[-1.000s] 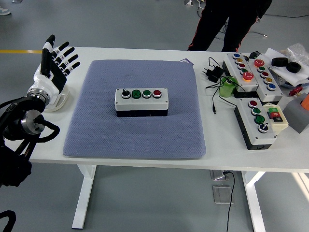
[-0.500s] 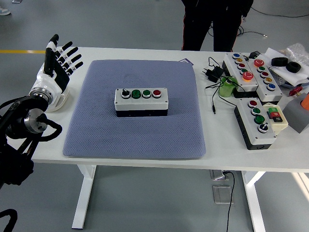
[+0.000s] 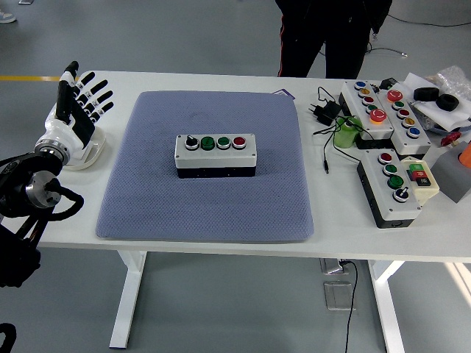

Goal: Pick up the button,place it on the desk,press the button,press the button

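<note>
The table's [image 3: 221, 246] near edge runs bare across the bottom, white, on white legs. On it lies a blue-grey mat [image 3: 207, 168], taking up most of the left and middle. The button box [image 3: 215, 155] sits at the mat's centre, long side toward the camera, white top on a black base. Its top carries a row of four controls: a black knob at the left, then two green buttons, then a red one.

At the left edge, the left arm comes in from the lower corner, black joints and cables low, a white wrist above. The left hand [image 3: 77, 105] is held upright over the table just beside the mat's left border, palm side turned toward the box, its fingers [image 3: 96, 90] spread apart and holding nothing. It is well apart from the box.

To the right of the mat, off it, lie four more control boxes: a nearer one [image 3: 395, 184] with red, green and black buttons, a small yellowish one beside it, and two farther, longer ones [image 3: 385, 109] with many coloured buttons. Between them and the mat are a green cylinder [image 3: 345, 134], a black plug [image 3: 324, 112] and its cable.

At the far side a person [image 3: 324, 33] in dark trousers stands behind the table.
</note>
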Robot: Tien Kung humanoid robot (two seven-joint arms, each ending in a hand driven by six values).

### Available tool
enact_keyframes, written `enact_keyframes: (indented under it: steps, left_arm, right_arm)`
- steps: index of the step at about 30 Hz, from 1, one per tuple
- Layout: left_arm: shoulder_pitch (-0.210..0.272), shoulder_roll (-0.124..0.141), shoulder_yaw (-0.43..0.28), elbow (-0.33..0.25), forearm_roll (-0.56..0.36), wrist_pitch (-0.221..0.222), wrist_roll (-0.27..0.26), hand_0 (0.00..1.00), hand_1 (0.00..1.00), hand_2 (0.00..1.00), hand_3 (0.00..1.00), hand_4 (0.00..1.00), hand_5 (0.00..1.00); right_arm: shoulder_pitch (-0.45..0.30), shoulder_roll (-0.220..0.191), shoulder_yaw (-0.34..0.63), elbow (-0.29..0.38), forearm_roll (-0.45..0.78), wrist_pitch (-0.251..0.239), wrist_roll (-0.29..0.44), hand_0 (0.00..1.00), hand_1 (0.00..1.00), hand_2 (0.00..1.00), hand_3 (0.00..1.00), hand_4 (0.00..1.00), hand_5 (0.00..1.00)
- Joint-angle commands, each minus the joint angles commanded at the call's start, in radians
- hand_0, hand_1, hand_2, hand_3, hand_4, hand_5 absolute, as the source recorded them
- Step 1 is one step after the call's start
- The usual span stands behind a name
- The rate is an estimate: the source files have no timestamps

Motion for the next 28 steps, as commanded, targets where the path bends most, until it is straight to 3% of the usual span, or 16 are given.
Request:
enact_keyframes:
  steps: [7,16,20,22,25,28]
  left_arm:
    - [0.055,0.004,-0.071,-0.035,0.074,-0.113,0.036,0.852,0.835,0.848,0.924,0.737,0.998]
    - [0.145,-0.004,-0.157,-0.144,0.246,-0.162,0.043,0.853,0.836,0.847,0.915,0.740,0.998]
    - [0.170,-0.012,-0.168,-0.172,0.286,-0.171,0.041,0.847,0.834,0.847,0.911,0.732,0.998]
    - [0.182,-0.022,-0.178,-0.185,0.297,-0.149,0.027,0.847,0.834,0.847,0.911,0.732,0.998]
    - [0.207,-0.052,-0.218,-0.213,0.300,-0.121,0.012,0.849,0.836,0.854,0.921,0.729,0.998]
    - [0.227,-0.070,-0.244,-0.237,0.312,-0.120,0.015,0.849,0.836,0.854,0.921,0.729,0.998]
  right_arm:
    - [0.003,0.000,0.002,0.000,-0.008,0.000,0.000,0.650,0.508,0.549,0.588,0.265,0.373]
    - [0.016,0.001,0.010,0.000,-0.010,0.002,0.008,0.650,0.508,0.549,0.588,0.265,0.373]
    - [0.018,0.001,0.012,0.000,-0.012,0.004,0.009,0.650,0.508,0.549,0.588,0.265,0.374]
    - [0.019,0.001,0.012,0.000,-0.014,0.004,0.009,0.650,0.508,0.549,0.588,0.265,0.374]
    - [0.019,0.001,0.013,0.000,-0.017,0.004,0.007,0.650,0.508,0.549,0.588,0.265,0.374]
    - [0.019,0.001,0.013,0.000,-0.018,0.004,0.007,0.650,0.508,0.549,0.588,0.265,0.374]
